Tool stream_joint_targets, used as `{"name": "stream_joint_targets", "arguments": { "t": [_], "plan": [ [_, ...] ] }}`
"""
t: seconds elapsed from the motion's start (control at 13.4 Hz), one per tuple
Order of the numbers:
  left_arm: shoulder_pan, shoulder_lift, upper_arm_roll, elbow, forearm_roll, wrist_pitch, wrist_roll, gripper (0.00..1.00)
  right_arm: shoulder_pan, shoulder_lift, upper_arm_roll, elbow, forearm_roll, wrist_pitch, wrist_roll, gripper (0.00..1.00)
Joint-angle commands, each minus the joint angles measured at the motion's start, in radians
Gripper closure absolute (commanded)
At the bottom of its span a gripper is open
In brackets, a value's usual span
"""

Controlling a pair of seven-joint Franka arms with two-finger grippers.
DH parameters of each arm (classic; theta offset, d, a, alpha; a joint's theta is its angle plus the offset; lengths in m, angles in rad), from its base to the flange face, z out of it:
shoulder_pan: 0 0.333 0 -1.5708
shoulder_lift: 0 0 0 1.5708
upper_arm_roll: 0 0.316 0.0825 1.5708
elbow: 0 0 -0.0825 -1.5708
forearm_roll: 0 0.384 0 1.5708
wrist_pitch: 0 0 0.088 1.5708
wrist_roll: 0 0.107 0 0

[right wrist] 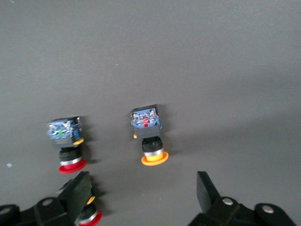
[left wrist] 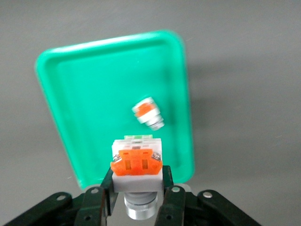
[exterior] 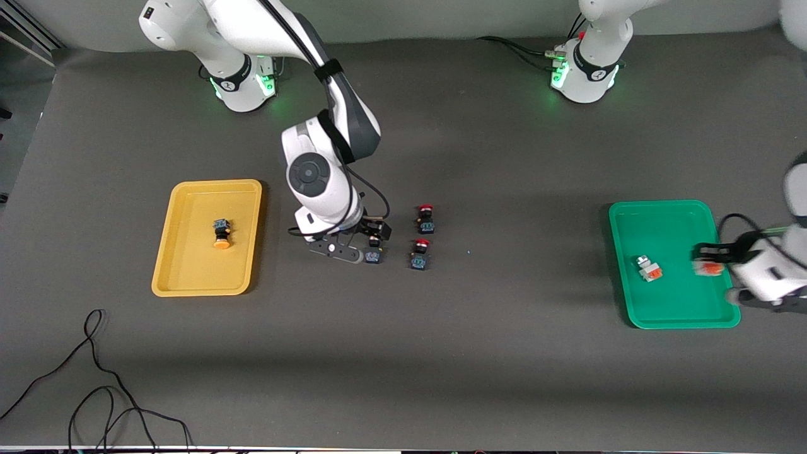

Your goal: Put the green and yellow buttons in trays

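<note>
The yellow tray [exterior: 183, 277] lies toward the right arm's end of the table, its long side running toward the front camera. In it lies one yellow-capped switch [exterior: 220, 234], cap pointing toward the camera and body toward the robots.

The green tray [exterior: 668, 309] lies toward the left arm's end, also long side toward the camera. A white switch [exterior: 648, 268] with an orange block lies on its side on the tray floor, tilted across the tray; the left wrist view shows it [left wrist: 147, 113] more clearly, silver tip at one end.

The right gripper [exterior: 372, 243] is well above the middle of the table, its fingers [right wrist: 77, 193] spread wide and holding nothing. The right wrist view shows a second yellow-capped switch [right wrist: 148, 134] lying on the table between and just ahead of the fingers, cap toward the gripper, body away; the front view hides only its cap end under the gripper.

The left gripper [left wrist: 136, 193] is over the green tray's edge at the left arm's end, its fingers closed on a second white switch [left wrist: 136, 162]. The left wrist view shows the orange block facing the camera and the silver end down between the fingers; in the front view it [exterior: 712, 268] is only an orange blur.

Two red-capped switches [exterior: 425, 217] [exterior: 420, 253] stand beside the right gripper, toward the left arm's end, one nearer the camera than the other, caps toward the robots.
</note>
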Motion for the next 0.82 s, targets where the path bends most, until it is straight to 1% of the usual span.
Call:
{"name": "stream_joint_targets", "arguments": {
  "t": [0.0, 0.07, 0.15, 0.22, 0.3, 0.45, 0.6, 0.67, 0.75],
  "plan": [
    [0.047, 0.026, -0.013, -0.069, 0.057, 0.047, 0.03, 1.0, 0.013, 0.078, 0.016, 0.028, 0.024, 0.054, -0.003, 0.0],
    [0.052, 0.052, -0.001, -0.098, 0.075, 0.094, 0.03, 1.0, 0.015, 0.102, 0.018, 0.028, 0.022, 0.071, -0.006, 0.0],
    [0.054, 0.066, 0.014, -0.153, 0.115, 0.166, 0.015, 1.0, 0.015, 0.125, 0.019, 0.028, 0.019, 0.091, -0.014, 0.0],
    [0.054, 0.076, 0.019, -0.197, 0.117, 0.226, -0.002, 1.0, 0.015, 0.141, 0.027, 0.025, 0.021, 0.108, -0.047, 0.01],
    [0.052, 0.097, 0.034, -0.216, 0.123, 0.257, -0.043, 1.0, 0.015, 0.154, 0.029, 0.017, 0.021, 0.13, -0.077, 0.0],
    [0.049, 0.129, 0.04, -0.213, 0.126, 0.306, -0.06, 1.0, 0.016, 0.176, 0.032, 0.009, 0.024, 0.182, -0.08, 0.01],
    [0.052, 0.175, 0.046, -0.213, 0.126, 0.355, -0.08, 1.0, 0.015, 0.184, 0.05, 0.009, 0.024, 0.206, -0.08, 0.01],
    [0.049, 0.186, 0.06, -0.213, 0.126, 0.372, -0.094, 1.0, 0.013, 0.19, 0.05, 0.009, 0.024, 0.217, -0.08, 0.13],
    [0.046, 0.2, 0.062, -0.21, 0.126, 0.375, -0.112, 0.78, 0.012, 0.193, 0.052, 0.011, 0.025, 0.222, -0.078, 0.52]
  ]
}}
